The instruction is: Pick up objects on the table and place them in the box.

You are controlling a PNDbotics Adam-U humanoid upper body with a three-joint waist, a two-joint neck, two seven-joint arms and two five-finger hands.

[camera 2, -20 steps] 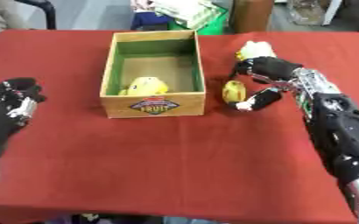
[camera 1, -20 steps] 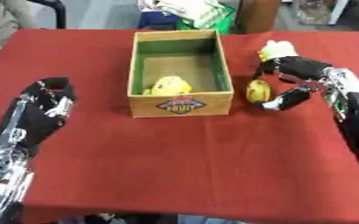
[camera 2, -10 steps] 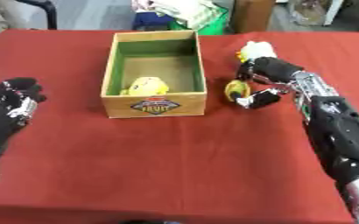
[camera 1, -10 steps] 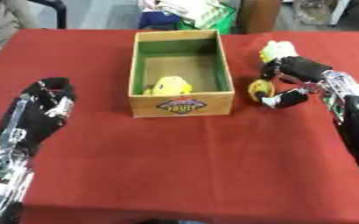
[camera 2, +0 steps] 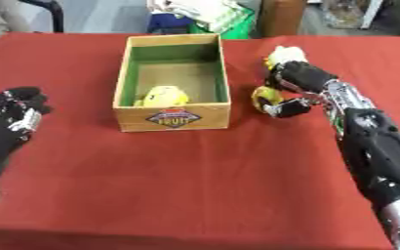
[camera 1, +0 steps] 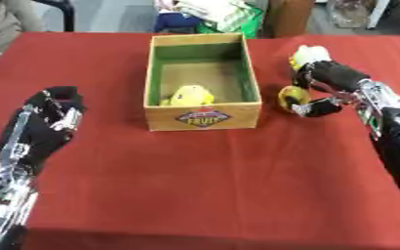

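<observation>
A wooden box (camera 1: 203, 118) with a green inside stands at the middle back of the red table; a yellow object (camera 1: 187, 95) lies in its near end. Just right of the box my right hand (camera 1: 326, 80) curls around a small yellow object (camera 1: 290, 96), thumb on its near side and fingers on its far side. A pale yellow-white object (camera 1: 307, 53) lies on the cloth right behind that hand. My left hand (camera 1: 48, 114) hovers at the left side of the table, fingers relaxed, holding nothing.
The red tablecloth (camera 1: 220, 185) covers the whole table, with broad room in front of the box. Beyond the far edge stand a green crate of white things (camera 1: 229, 14) and a brown post (camera 1: 285, 17). A person's sleeve (camera 1: 3, 24) shows at the far left.
My right hand has closed in on the small yellow object and shifted slightly toward the box. The left hand has stayed in place.
</observation>
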